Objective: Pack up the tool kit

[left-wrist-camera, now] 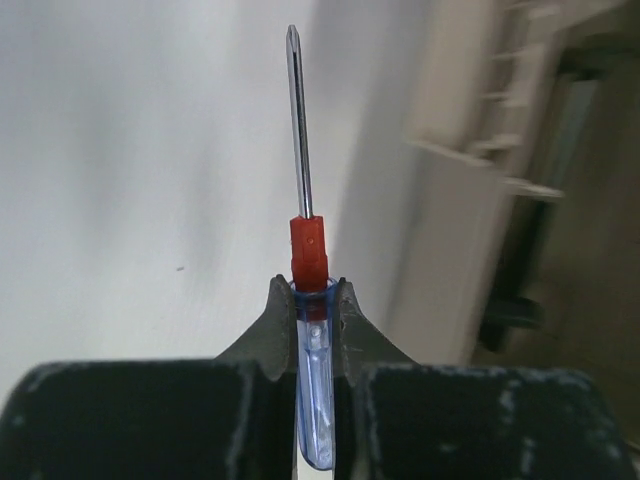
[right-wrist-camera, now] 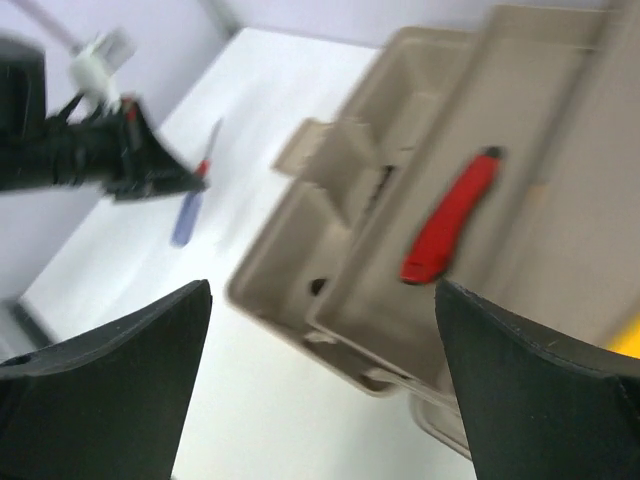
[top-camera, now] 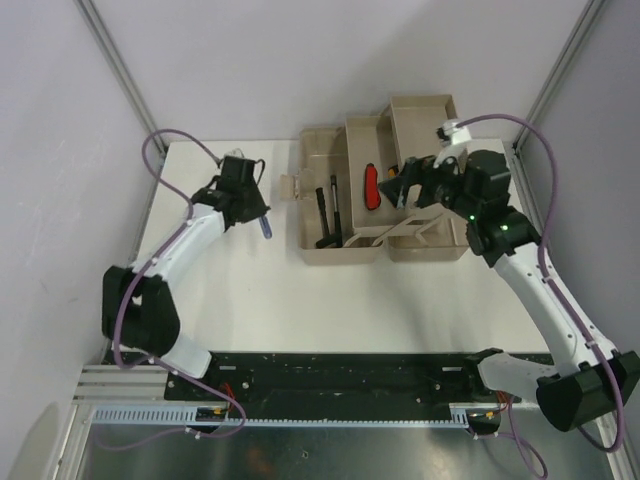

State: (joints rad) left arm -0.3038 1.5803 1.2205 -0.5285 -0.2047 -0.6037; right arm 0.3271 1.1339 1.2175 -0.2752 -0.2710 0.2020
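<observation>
Three tools at least are already home. Two black-handled tools (top-camera: pixel 327 215) lie side by side in the left compartment of the large beige plastic toolbox (top-camera: pixel 340 251), and a red utility knife (top-camera: pixel 371 186) rests in the fold-out tray just right of them. (A sliver of yellow shows at the right edge of the right wrist view, too little to name.) The toolbox stands wide open with its trays stepped out, so I'd call the packing partway and the closing not yet begun.

Now the next candidate. The left gripper (top-camera: pixel 252 205) is clamped on a small screwdriver with a clear blue handle, red collar and thin metal shaft (left-wrist-camera: pixel 309 250). It is held off the toolbox's left side, above the white table (top-camera: pixel 250 300) and not over any compartment. In the left wrist view the beige wall sits to the right of the shaft, near but apart.

The right gripper (top-camera: pixel 405 185) hangs over the toolbox's middle trays, fingers spread wide, nothing between them.

As for room, the table left of the toolbox and on its near side is open. The way in crosses the toolbox's left wall, where a small beige latch tab (top-camera: pixel 290 187) juts out toward the screwdriver, and that edge looks worth clearing. The right arm crowds the toolbox's right half, so the left compartment looks like the freer landing.
</observation>
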